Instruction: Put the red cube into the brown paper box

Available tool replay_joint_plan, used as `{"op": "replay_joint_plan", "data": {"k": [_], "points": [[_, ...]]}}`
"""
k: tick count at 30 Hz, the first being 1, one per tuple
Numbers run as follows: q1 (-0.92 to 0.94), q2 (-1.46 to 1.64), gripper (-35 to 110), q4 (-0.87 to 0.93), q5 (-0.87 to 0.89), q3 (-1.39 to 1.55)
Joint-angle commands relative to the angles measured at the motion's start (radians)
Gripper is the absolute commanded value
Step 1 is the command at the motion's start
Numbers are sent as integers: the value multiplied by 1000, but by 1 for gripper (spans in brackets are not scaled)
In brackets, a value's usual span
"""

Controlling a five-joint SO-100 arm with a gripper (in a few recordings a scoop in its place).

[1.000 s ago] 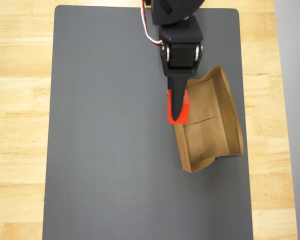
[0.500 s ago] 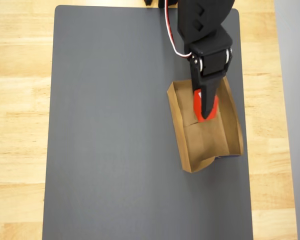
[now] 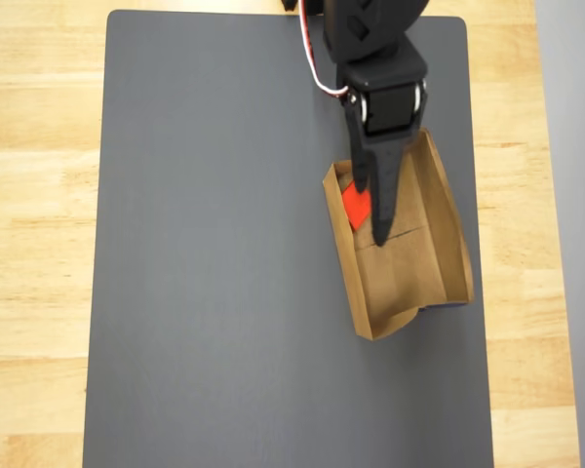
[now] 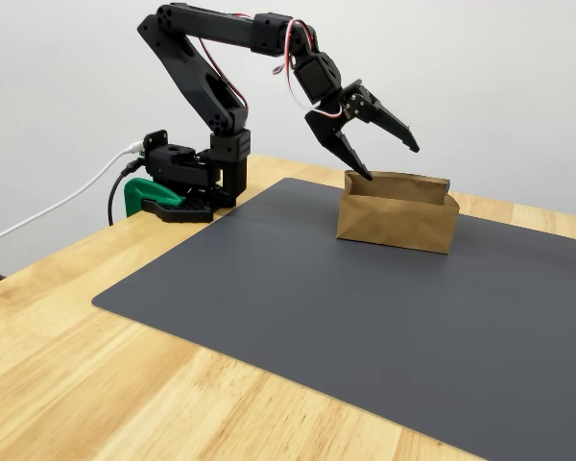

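While I scan from the left of the overhead view, I pass bare pale wood of the table (image 3: 39, 195), then the matte dark grey mat (image 3: 214, 292), smooth and flat with rounded corners. Further right sits the brown paper box (image 3: 409, 273), a shallow tray of thin kraft paper with low, uneven walls that bow outward and a crease across its floor. The red cube (image 3: 354, 207) lies inside it, against the left wall near the far end, partly covered by the black finger above it.

My gripper (image 4: 384, 152) hangs just over the box's rim with its fingers spread wide apart and nothing between them, which the fixed view shows plainly. So I judge the cube is released and resting in the box, and the task looks essentially done.

As for handling, I would expect the cube to be light, rigid and hard-edged, with flat opposite faces that suit a pinch across the middle; its surface looks smooth, so a square grip would matter. The box I judge flimsy and very light: a finger catching its wall would likely drag or crumple it. At the far right, the mat ends and more wood shows.
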Motion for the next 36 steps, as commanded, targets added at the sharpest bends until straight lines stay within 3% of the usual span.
{"op": "replay_joint_plan", "data": {"k": [1, 7, 13, 36], "points": [[106, 163, 0, -5, -61, 23], [273, 443, 0, -54, -43, 178], [268, 729, 0, -5, -9, 377], [120, 746, 0, 256, 84, 397]]}}
